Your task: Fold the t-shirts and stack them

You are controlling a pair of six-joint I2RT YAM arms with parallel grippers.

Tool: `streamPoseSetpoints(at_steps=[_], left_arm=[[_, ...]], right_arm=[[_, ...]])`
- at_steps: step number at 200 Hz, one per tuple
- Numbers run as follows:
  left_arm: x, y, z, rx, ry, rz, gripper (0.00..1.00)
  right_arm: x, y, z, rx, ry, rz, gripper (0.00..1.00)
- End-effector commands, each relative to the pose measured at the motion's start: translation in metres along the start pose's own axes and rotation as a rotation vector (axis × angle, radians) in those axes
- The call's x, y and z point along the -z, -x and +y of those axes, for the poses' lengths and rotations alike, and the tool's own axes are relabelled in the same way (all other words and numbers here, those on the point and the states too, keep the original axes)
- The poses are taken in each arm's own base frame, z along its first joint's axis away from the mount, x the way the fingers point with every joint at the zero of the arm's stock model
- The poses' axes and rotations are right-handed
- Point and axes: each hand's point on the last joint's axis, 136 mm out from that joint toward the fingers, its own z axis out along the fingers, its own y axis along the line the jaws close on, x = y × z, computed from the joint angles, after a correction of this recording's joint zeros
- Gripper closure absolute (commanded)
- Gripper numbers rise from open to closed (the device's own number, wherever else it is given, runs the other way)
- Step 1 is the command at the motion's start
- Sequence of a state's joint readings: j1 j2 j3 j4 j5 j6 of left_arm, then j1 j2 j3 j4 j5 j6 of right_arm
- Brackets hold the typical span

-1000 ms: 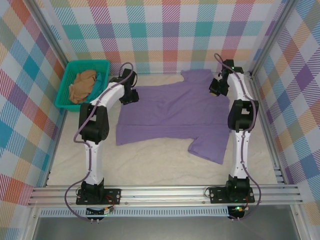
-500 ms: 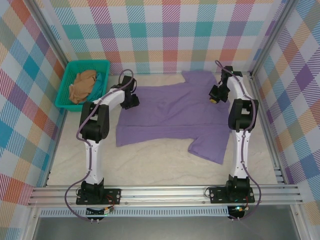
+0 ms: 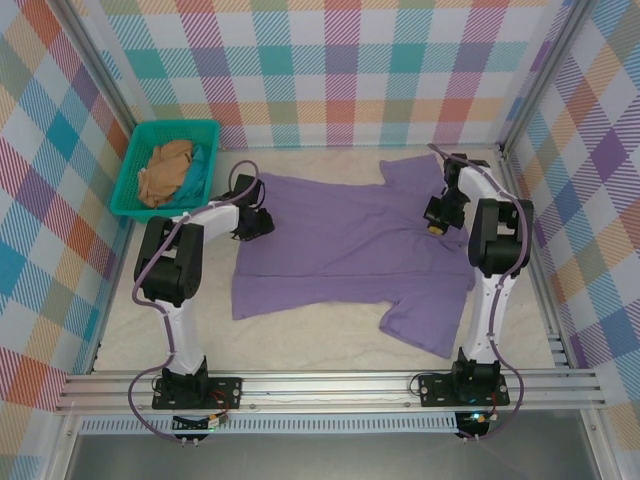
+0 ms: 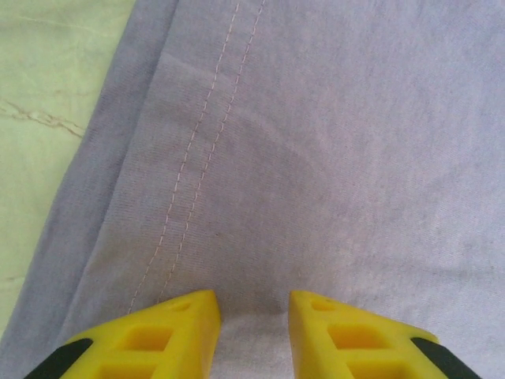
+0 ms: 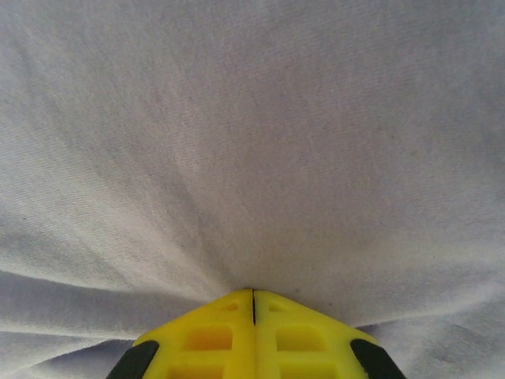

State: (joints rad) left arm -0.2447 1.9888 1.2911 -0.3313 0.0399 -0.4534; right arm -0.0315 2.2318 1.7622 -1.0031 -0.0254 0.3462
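Note:
A lavender t-shirt (image 3: 340,240) lies spread flat on the table, one sleeve toward the back right and the other toward the front right. At the shirt's left edge my left gripper (image 3: 254,222) is down on the cloth. In the left wrist view its yellow jaws (image 4: 254,304) stand a little apart on the lavender cloth (image 4: 331,158), beside a stitched hem. My right gripper (image 3: 436,216) is at the shirt's upper right. Its jaws (image 5: 253,294) are shut on the lavender cloth (image 5: 252,142), and wrinkles fan out from the tips. A tan t-shirt (image 3: 165,170) lies crumpled in the basket.
The teal plastic basket (image 3: 170,126) stands at the back left corner. Checked walls enclose the table on three sides. Beige table covering (image 3: 300,330) lies bare in front of the shirt, up to the metal rail (image 3: 320,385) at the near edge.
Both grippers have moved toward the near side. The right one dragged the shirt's back right part with it, spreading the shirt. The left arm's elbow swung left.

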Motion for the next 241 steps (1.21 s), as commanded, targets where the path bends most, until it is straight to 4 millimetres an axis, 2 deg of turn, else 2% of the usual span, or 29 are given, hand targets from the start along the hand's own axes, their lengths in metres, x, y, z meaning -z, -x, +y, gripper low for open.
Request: streamPoseSetpoints(at_steps=[1, 25, 46, 64, 91, 114, 142, 174, 202, 241], left_arm=[[-0.016, -0.071, 0.028, 0.009, 0.092, 0.213, 0.69], [-0.01, -0.07, 0.023, -0.001, 0.086, 0.205, 0.7], [0.003, -0.055, 0.013, -0.014, 0.075, 0.172, 0.7], [0.022, -0.03, 0.002, -0.04, 0.075, 0.12, 0.67], [0.052, 0.016, -0.015, -0.074, 0.089, 0.036, 0.61], [0.062, 0.051, -0.019, -0.06, 0.1, -0.007, 0.56], [0.051, 0.084, -0.015, -0.027, 0.103, -0.019, 0.51], [0.018, 0.109, -0.018, -0.059, 0.078, -0.011, 0.51], [-0.005, 0.124, -0.023, -0.098, 0.046, -0.018, 0.52], [-0.016, 0.147, -0.029, -0.152, 0.047, -0.07, 0.52]], right_arm=[[-0.01, -0.014, -0.019, 0.009, -0.06, 0.035, 1.0], [-0.009, -0.016, -0.018, 0.011, -0.056, 0.041, 1.0], [-0.002, -0.014, -0.014, 0.016, -0.038, 0.028, 1.0], [0.009, -0.012, -0.01, 0.026, -0.021, 0.013, 1.0], [0.042, -0.009, 0.001, 0.044, 0.03, -0.042, 0.99], [0.07, -0.014, 0.009, 0.055, 0.079, -0.085, 0.97], [0.094, -0.033, 0.011, 0.064, 0.13, -0.115, 0.95], [0.104, -0.062, 0.01, 0.067, 0.186, -0.135, 0.94], [0.102, -0.087, 0.006, 0.069, 0.219, -0.129, 0.94], [0.095, -0.116, -0.002, 0.067, 0.236, -0.125, 0.94]])
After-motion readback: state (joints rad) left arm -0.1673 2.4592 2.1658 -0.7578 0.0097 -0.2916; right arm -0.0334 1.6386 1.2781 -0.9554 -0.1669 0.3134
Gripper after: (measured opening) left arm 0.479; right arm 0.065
